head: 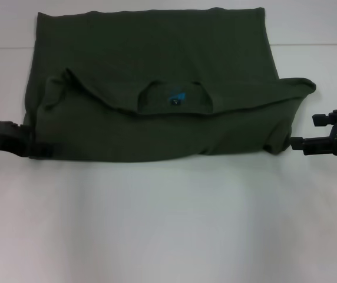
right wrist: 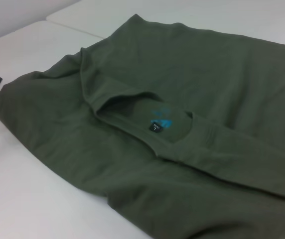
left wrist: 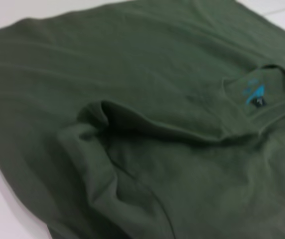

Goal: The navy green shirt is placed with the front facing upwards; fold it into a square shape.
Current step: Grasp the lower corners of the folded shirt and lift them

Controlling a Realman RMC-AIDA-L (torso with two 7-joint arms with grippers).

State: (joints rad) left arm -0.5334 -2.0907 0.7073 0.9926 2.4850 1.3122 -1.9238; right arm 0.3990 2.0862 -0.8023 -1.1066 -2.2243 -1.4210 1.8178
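Shirt (head: 157, 76) lies folded across the white tabletop (head: 168, 224), its long axis running side to side between the two arms, collar and dark neck label facing up near the middle. The left gripper (head: 36, 144) sits at the cloth's left edge, seemingly touching it; whether it pinches fabric I cannot tell. The right gripper (head: 307, 143) waits just beside the right corner, grip unclear. The cotton looks soft, matte and wrinkled.

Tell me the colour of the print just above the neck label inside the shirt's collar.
Bright blue print on the navy green shirt; clearest in the right wrist view.
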